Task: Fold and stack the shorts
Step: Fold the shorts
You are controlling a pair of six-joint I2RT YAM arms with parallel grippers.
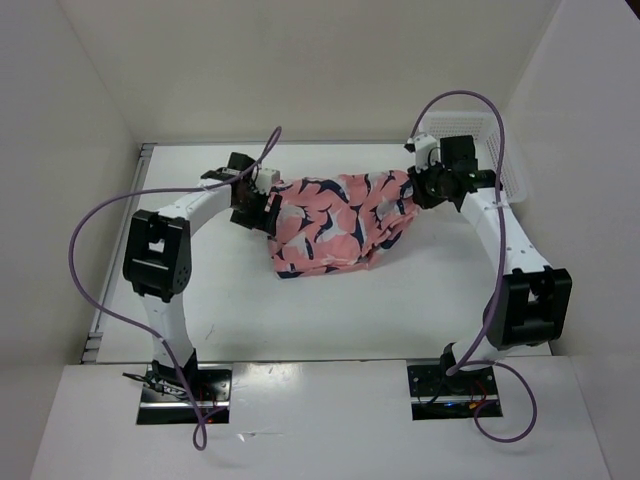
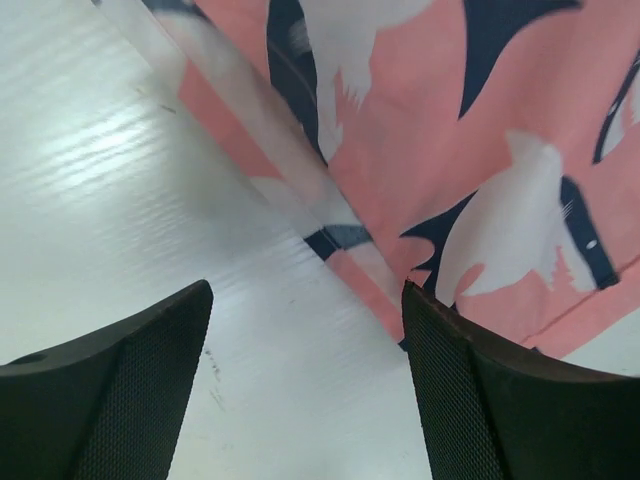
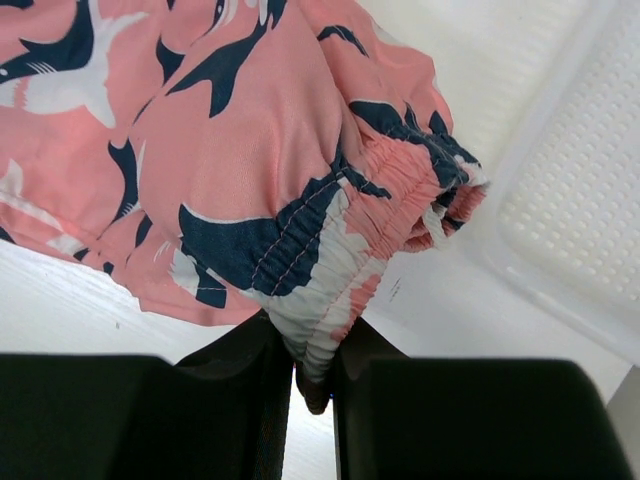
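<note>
While I am looking down from the top external camera, the shorts are lying in a loose, rumpled heap on the worktop, stretched between the two arms. The left fingers are sitting at one end of the cloth and the right fingers at the other, with the white basket just beyond the right ones. From this height I cannot tell how either pair is set.

Through the left wrist camera, the left fingers are standing spread wide and gripping nothing. A hemmed edge of the shorts is running diagonally across the gap ahead of their tips, one corner lying just at the inner side of one finger, bare worktop under the other.

Through the right wrist camera, the right fingers are pressing together on the gathered elastic waistband, the pinched fold bulging out just above their tips. The rest of the fabric is draping away from them, and the basket wall is showing off to one side.

I am judging the task to be at an early stage: the shorts are not lying flat, I am seeing no clean fold, and stacking is not yet done.
</note>
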